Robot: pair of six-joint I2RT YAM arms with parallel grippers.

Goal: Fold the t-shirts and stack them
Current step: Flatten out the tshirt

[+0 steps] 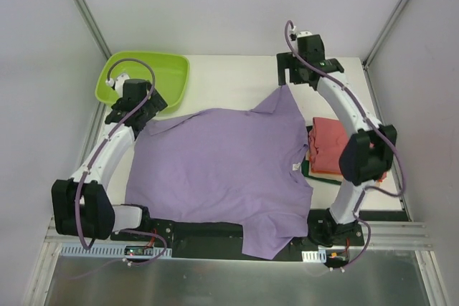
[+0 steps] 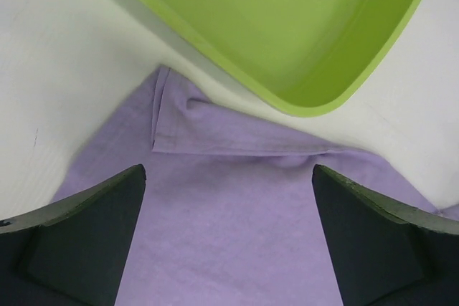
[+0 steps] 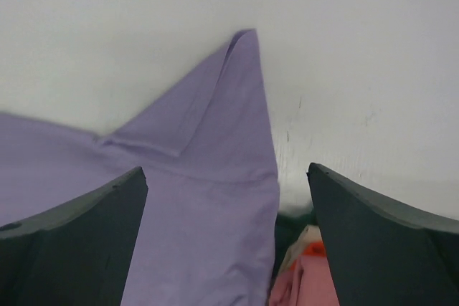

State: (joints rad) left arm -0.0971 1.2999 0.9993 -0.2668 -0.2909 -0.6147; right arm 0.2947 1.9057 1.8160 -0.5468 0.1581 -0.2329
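Shirt [image 1: 222,170] laid flat mid-table, collar right, hem left; lilac, short-sleeved, lightly creased. Far sleeve is drawn to a point. Far-left hem corner is turned over, just beside tub [image 1: 154,69]. Near sleeve lies past the near table edge. Folded stack [image 1: 326,152] (red, orange, dark green) sits just right of it.

Left gripper [image 2: 228,177] is held over the hem corner, right gripper [image 3: 224,173] over the far sleeve. Both sets of jaws are spread wide, nothing held.

Judged: far-edge grasp pending. Both pinches should be taken low, on cloth only, closed together and lifted evenly so the fold is kept straight. Tub rim to be avoided.
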